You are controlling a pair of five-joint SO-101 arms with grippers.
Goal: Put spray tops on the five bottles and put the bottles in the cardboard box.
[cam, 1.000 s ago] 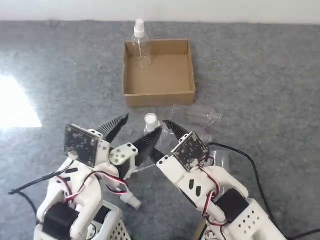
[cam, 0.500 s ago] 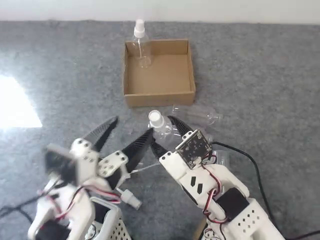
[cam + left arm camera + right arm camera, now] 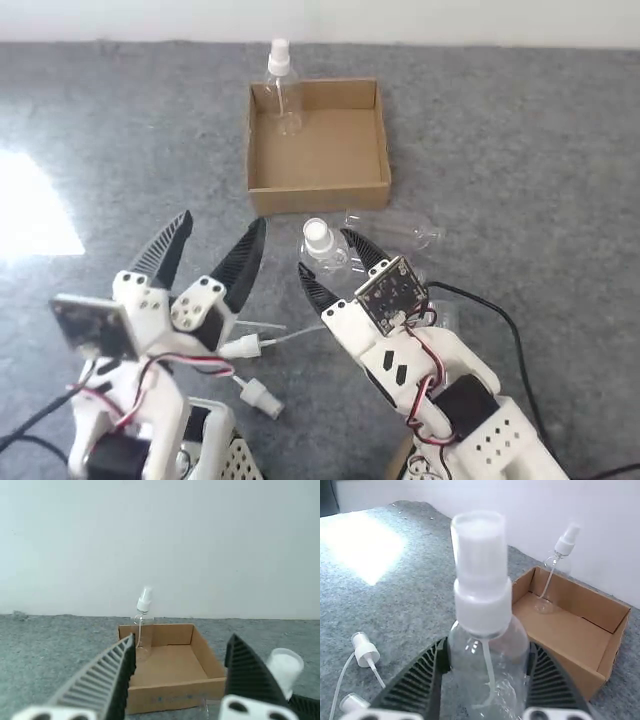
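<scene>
Left gripper [image 3: 223, 218] withdrawn from the bottle; right gripper [image 3: 324, 252] retains it.
Since the earlier frame the left arm has pulled back and away from the right gripper; its jaws stand wide apart with nothing between them. Right jaws are clamped on the body of an upright clear plastic bottle with white spray top [image 3: 487, 645]. The brown cardboard box [image 3: 318, 195] lies just ahead of that gripper, with a second capped clear bottle [image 3: 282, 90] standing in its far corner. Loose white spray tops [image 3: 245, 347] lie beside the left gripper's base.
</scene>
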